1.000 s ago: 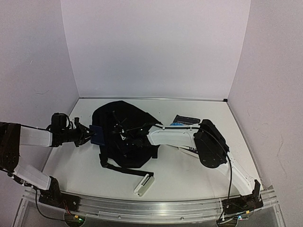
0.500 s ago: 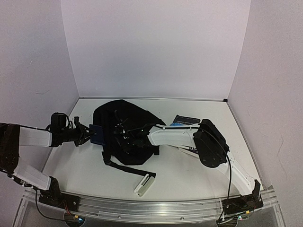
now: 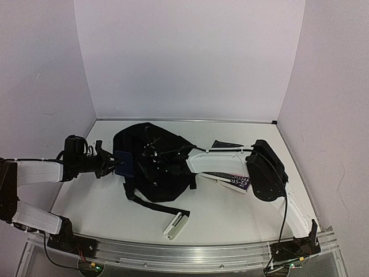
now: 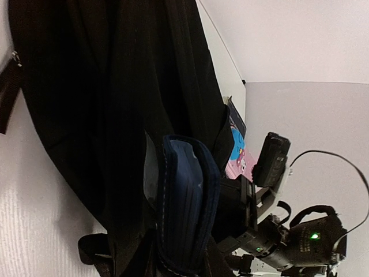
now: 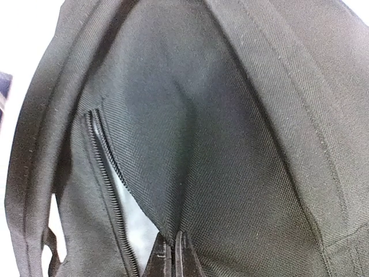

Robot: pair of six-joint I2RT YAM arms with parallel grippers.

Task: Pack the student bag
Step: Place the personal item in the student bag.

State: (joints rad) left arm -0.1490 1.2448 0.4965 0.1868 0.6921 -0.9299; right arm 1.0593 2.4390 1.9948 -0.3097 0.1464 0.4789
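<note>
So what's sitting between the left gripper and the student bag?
A navy wallet, clamped in the left gripper and meeting the student bag's side; the top view shows it.

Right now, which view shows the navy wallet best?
Left wrist: the navy wallet fills the foreground, edge-on against the student bag. The top external view shows it small, in the left gripper; the right wrist view shows only bag fabric.
</note>
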